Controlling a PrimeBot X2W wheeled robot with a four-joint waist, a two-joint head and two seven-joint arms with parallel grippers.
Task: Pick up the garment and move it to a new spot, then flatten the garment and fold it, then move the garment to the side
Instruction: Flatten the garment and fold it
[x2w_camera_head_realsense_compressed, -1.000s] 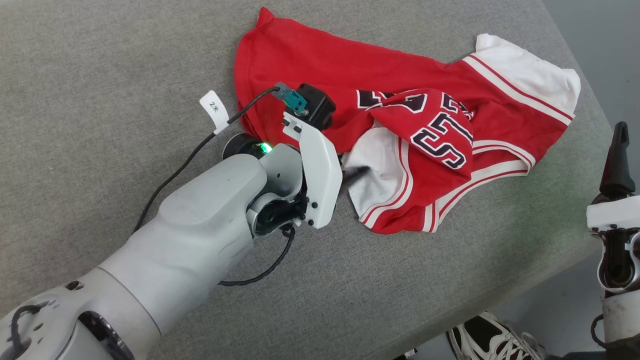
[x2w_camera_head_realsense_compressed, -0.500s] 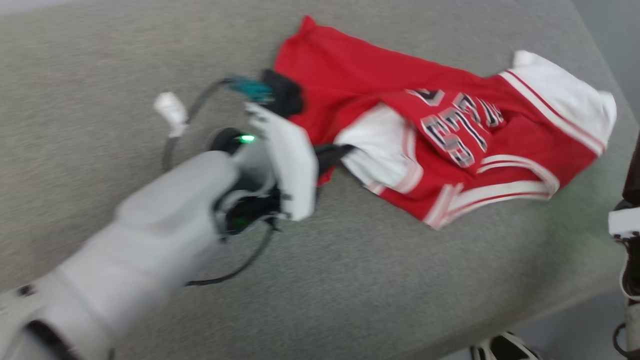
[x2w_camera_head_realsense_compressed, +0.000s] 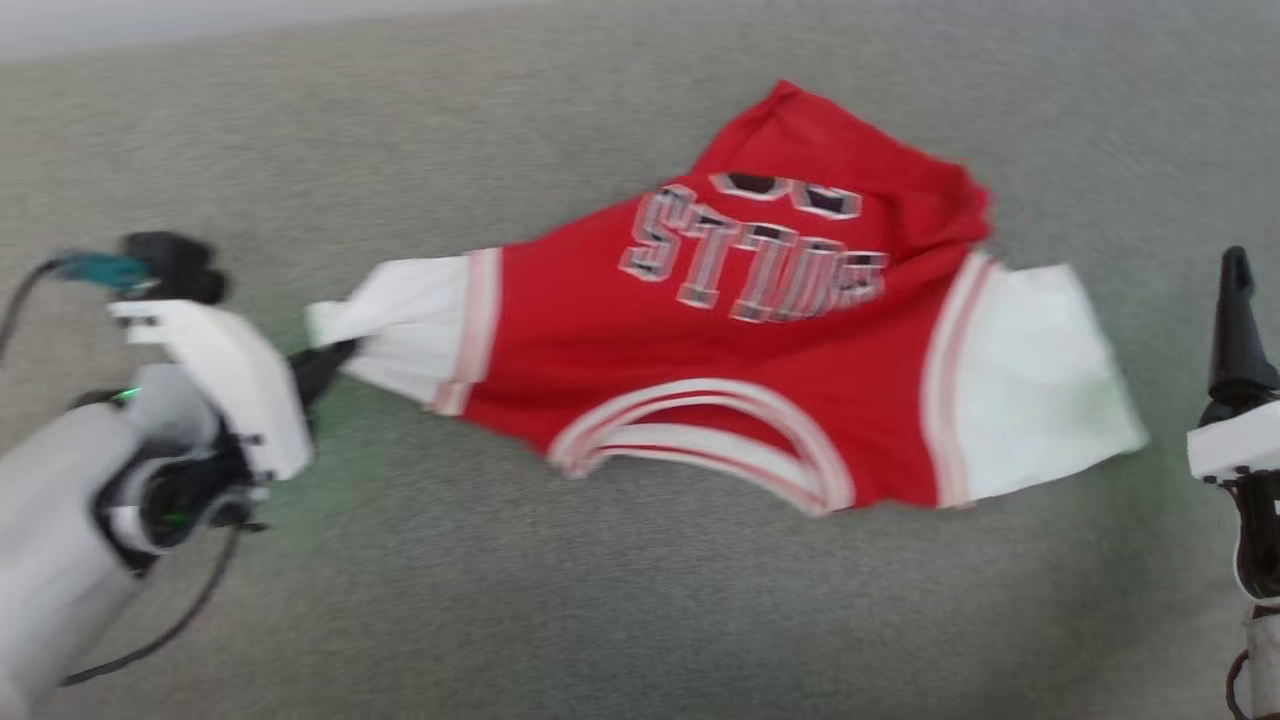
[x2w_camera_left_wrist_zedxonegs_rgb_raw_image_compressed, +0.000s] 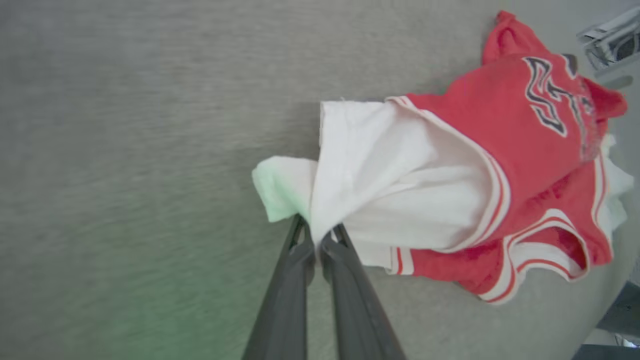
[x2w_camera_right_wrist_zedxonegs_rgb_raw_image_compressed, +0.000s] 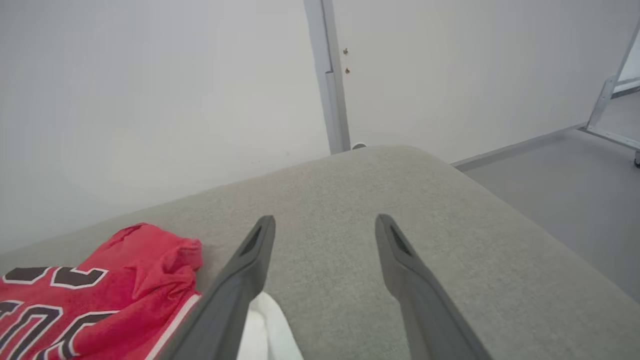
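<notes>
Garment (x2w_camera_head_realsense_compressed: 760, 350) pulled out flatter on grey fabric surface (x2w_camera_head_realsense_compressed: 600, 610); white wall (x2w_camera_right_wrist_zedxonegs_rgb_raw_image_compressed: 150, 100) behind

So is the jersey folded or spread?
Mostly spread, not folded: jersey lies stretched out, lettering showing, white corner pinched by left fingers.

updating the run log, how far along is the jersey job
Done: the left gripper is shut on a white corner of the garment. In hand: the move to a new spot; most of it lies on the grey cushion. To do: flattening, folding, moving it aside. The right gripper is open, holding nothing.
</notes>
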